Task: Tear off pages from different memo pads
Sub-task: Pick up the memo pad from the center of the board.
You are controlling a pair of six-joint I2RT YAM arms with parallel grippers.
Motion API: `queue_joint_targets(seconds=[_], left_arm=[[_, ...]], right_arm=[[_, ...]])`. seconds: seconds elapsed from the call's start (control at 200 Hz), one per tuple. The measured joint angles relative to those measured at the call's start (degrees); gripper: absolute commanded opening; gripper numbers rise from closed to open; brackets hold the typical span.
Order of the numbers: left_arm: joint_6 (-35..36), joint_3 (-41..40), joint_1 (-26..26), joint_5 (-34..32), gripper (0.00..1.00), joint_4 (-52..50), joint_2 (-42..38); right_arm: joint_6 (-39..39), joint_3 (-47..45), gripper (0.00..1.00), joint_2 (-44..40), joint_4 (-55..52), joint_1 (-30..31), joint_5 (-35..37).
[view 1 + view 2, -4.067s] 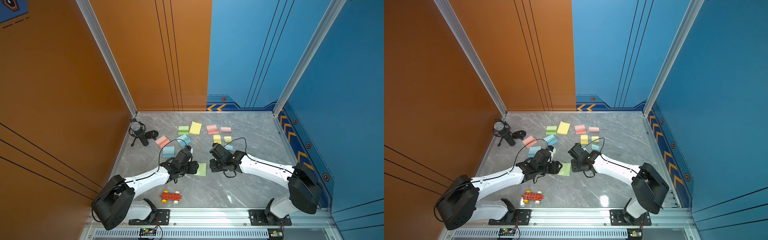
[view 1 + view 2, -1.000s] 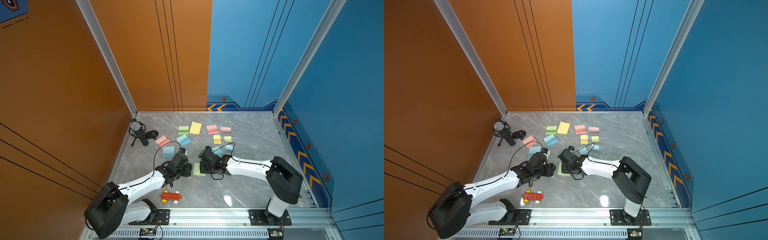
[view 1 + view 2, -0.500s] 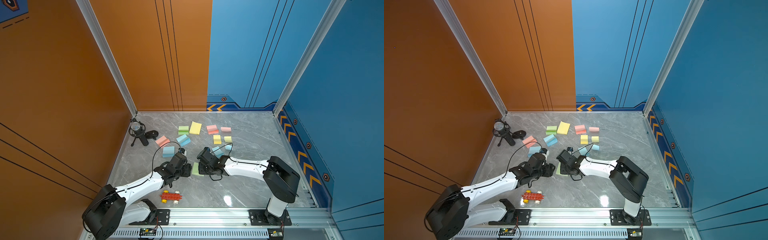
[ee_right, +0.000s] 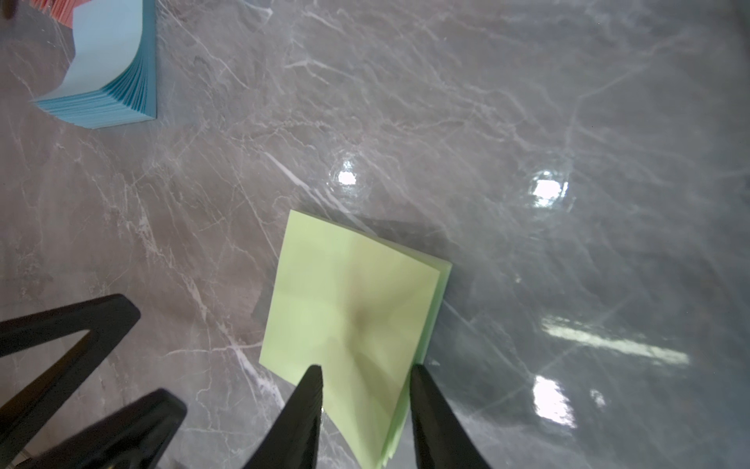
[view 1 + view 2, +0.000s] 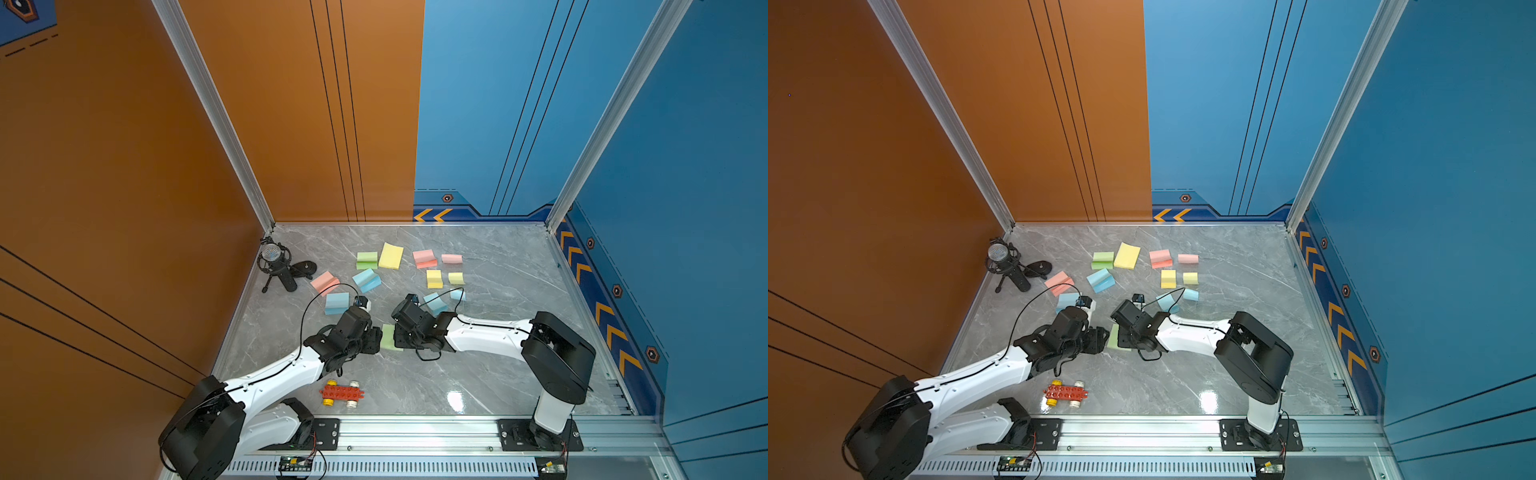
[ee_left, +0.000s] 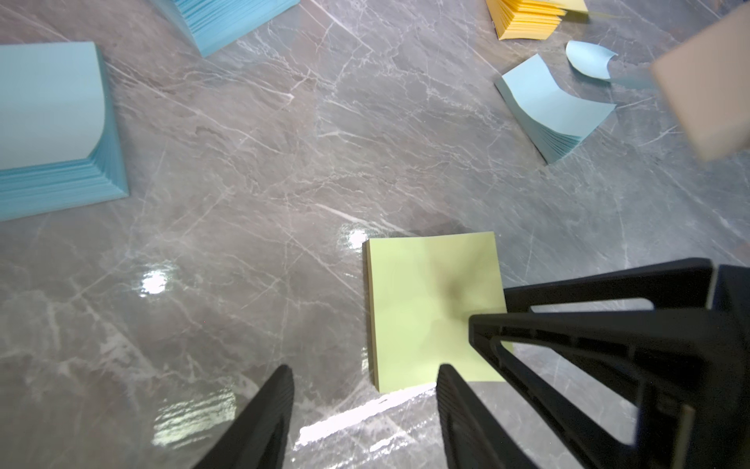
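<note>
While left gripper (image 6: pixel 363 369) and right gripper (image 4: pixel 364 367) gape over the green memo pad (image 6: pixel 406 292) — unclamped — we must pinch its top page (image 4: pixel 357 284)

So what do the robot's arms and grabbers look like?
The left arm and right arm are white tubes with chunky black joints. The left gripper and right gripper each have two pointy black fingers. A thin black cable loops over each wrist.
</note>
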Motion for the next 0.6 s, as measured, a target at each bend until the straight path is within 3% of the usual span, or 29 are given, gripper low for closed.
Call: queue_joint_targets(seconds=[0.601], left_arm=[[0.0,-0.2,0.5,0.0,0.6,0.0,-0.7]], right_arm=[[-0.4,2.1,0.46,-0.4,-4.1,1.3,3.9]])
